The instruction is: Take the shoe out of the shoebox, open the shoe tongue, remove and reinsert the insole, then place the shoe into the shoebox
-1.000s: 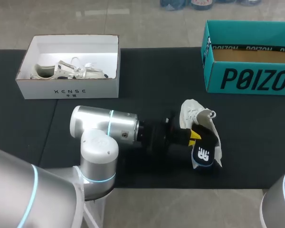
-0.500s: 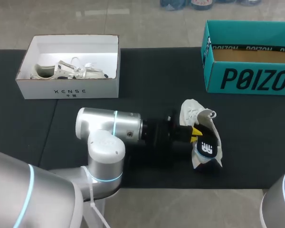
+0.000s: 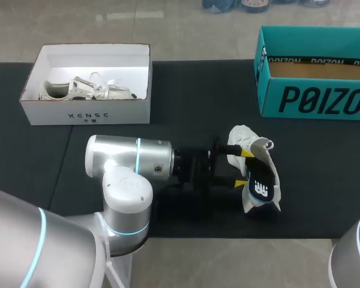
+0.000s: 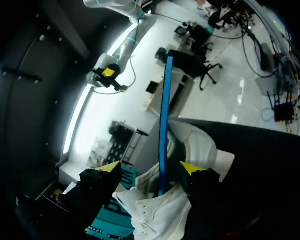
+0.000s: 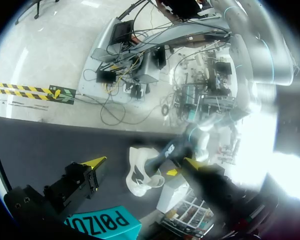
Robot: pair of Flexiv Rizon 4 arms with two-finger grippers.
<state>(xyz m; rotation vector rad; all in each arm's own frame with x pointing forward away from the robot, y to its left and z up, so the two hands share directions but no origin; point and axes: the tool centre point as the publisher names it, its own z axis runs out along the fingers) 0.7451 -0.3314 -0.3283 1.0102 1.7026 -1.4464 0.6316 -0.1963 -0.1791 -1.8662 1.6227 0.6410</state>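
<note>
White box [image 3: 84, 114]: one pale sneaker [image 3: 90, 89]. Teal box [image 3: 312, 99]: brown floor showing. Table: white shoe [image 3: 247, 139] on its side, dark insole [image 3: 259, 180] protruding between the spread left gripper [image 3: 243, 168]. Right gripper [image 5: 141, 162] spread.

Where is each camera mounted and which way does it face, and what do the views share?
Head view: above and behind the robot, looking down on the table; left arm comes in from the left, up to the shoe.
Left wrist view: on that wrist, looking along the open left gripper at the insole between its fingers.
Right wrist view: on the right wrist, looking across the table past the open right gripper and teal box.
Shared: all three show the shoe.
</note>
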